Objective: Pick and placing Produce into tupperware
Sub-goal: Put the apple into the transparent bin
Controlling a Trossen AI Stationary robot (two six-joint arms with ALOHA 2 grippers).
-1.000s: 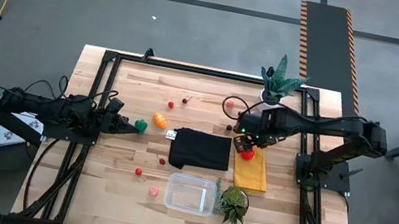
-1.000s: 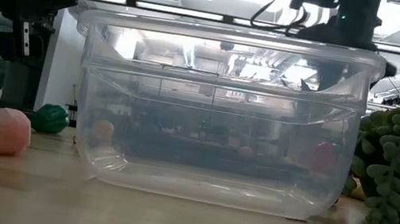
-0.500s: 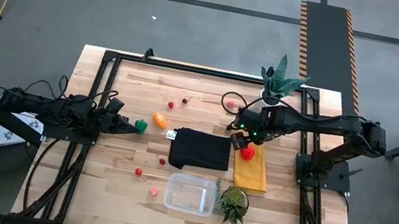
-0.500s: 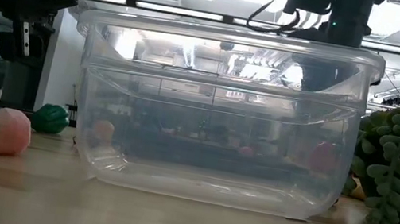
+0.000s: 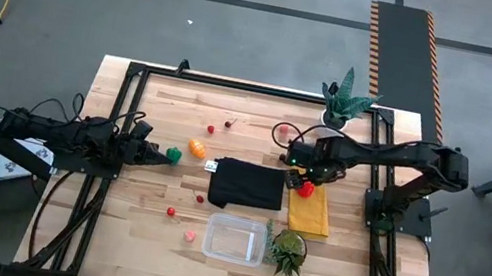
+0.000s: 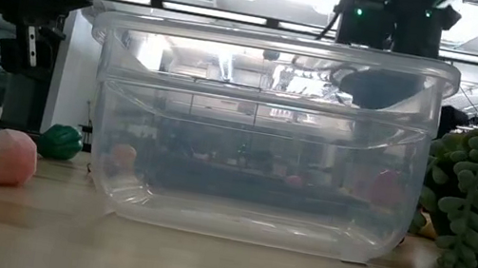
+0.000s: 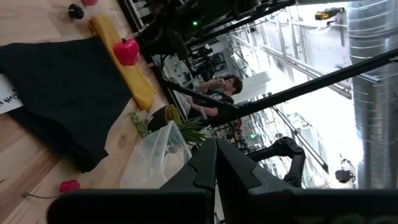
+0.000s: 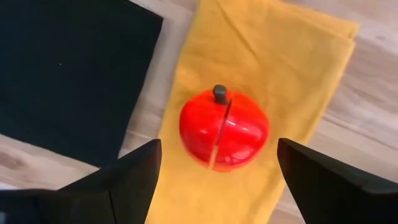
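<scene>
Fingers of the right claw are spread wide and empty, poised over the red apple, which lies on the yellow cloth beside the black cloth. The tupperware sits empty nearer the worktop front edge. The left claw is parked beside the green vegetable, its fingers pressed together, nothing held.
</scene>
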